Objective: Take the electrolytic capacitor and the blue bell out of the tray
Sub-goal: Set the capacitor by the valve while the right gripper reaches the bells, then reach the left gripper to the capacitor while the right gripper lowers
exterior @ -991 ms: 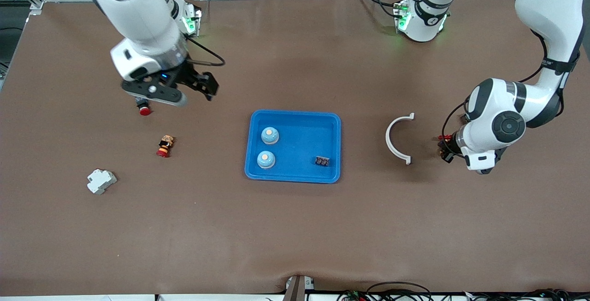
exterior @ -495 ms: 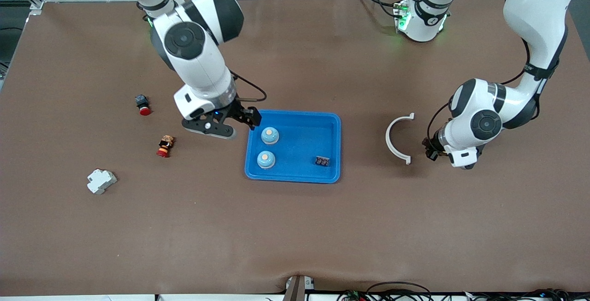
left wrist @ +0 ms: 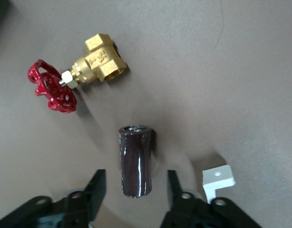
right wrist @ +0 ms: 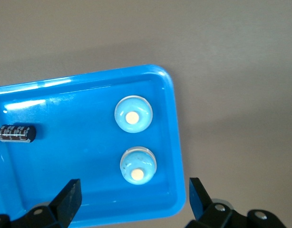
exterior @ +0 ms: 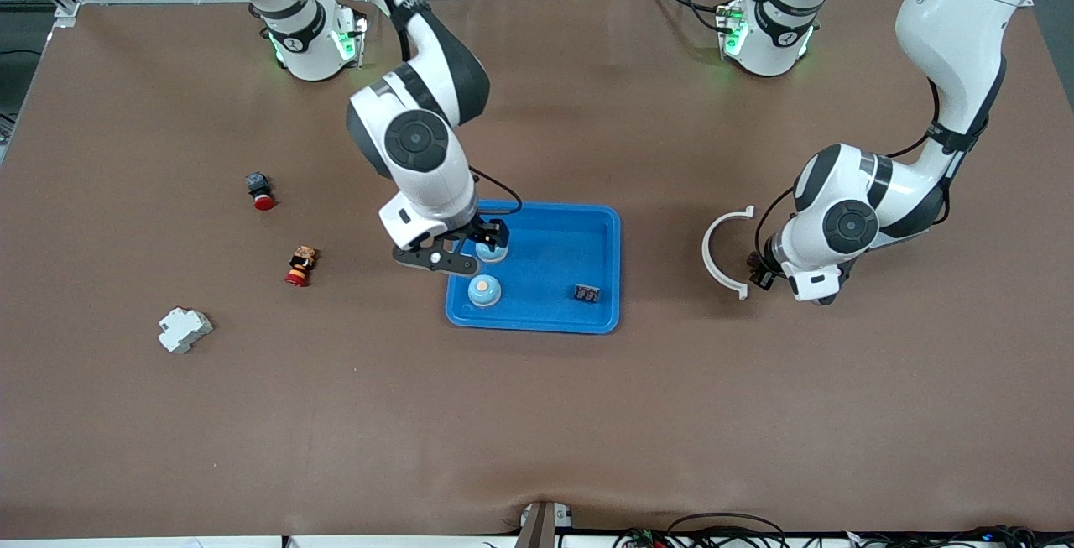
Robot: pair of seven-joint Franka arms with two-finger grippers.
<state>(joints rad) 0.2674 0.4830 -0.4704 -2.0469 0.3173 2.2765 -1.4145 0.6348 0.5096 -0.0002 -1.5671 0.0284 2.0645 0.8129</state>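
Mid-table, the bright-blue tray (exterior: 537, 206) is seen, rim raised. Over its corner toward the right arm's end the right gripper (exterior: 489, 239) is hung, pincer spread wide, nothing held. At the left arm's end of the table the left gripper (left wrist: 135, 173) is held low, just beside the white curved bracket (exterior: 720, 250). Its pincer is parted, and the dark electrolytic capacitor (left wrist: 134, 147) is laid on the mat between the fingers with a gap either side, not clamped. A brass gate valve (left wrist: 96, 59) with a red handwheel is seen near it.

In the tray, one blue bell (exterior: 492, 253) is found just under the right gripper, and the second blue bell (exterior: 484, 289) nearer the front camera. The small black capacitor (exterior: 587, 292) is left in the tray, toward the left arm's end.

Handling, judged: the bells are taken as light, stiff, domed and smooth, so likely slippery. They should be gripped low across the base. The small capacitor is taken as light, rigid and liable to roll. It should be pinched across the barrel at mid-length.
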